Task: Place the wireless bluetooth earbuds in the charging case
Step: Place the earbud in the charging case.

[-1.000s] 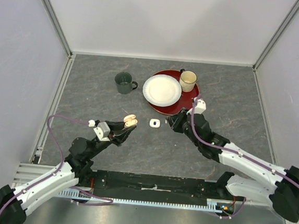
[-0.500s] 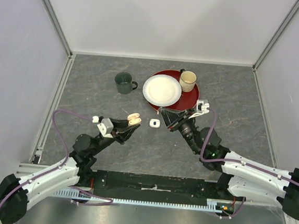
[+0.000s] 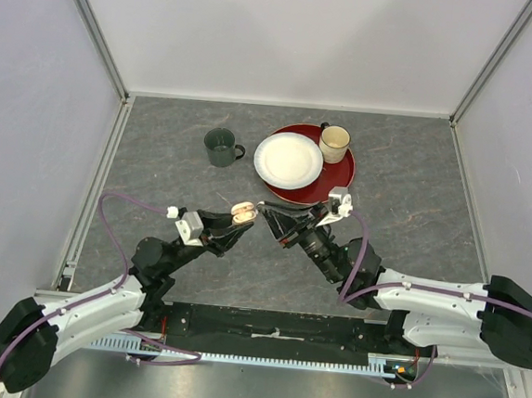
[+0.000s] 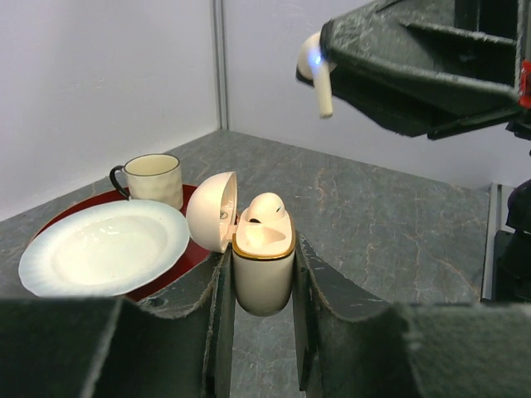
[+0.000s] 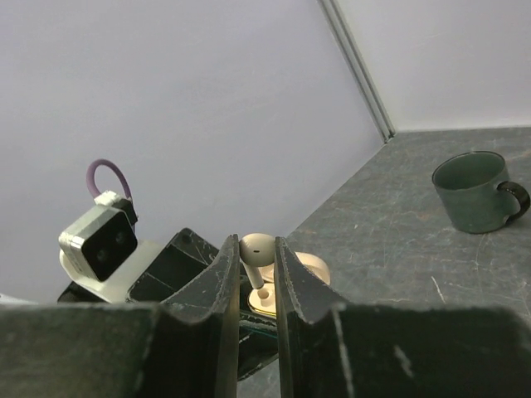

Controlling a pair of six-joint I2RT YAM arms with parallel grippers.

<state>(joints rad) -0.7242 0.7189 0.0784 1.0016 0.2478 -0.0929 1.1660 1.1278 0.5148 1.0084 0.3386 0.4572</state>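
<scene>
Across the grey table [image 3: 407, 188], the red tray [image 3: 340, 178] sits at one o'clock from the centre. It carries the white plate [image 3: 288, 159] and the beige mug [image 3: 334, 143], and the dark green mug [image 3: 220, 146] stands alone at eleven. None of that is in play.

The action is near the middle. The left gripper [image 4: 261, 259] is clamped tight on the body of the charging case [image 4: 262, 282], holding it upright off the table with its lid [image 4: 210, 211] swung open toward twelve o'clock. One pale earbud [image 4: 267, 207] already sits in a socket.

In comes the right gripper [image 3: 264, 211] from the case's three o'clock side, fingers pinched hard on a white earbud [image 4: 316, 70], stem pointing down. From the left wrist it hangs at one o'clock, above the case and apart from it.

So this looks like the insertion step for the second bud. The next move calls for lining the stem over the empty socket beside the seated bud, lowering it straight, and releasing only once it seats.
</scene>
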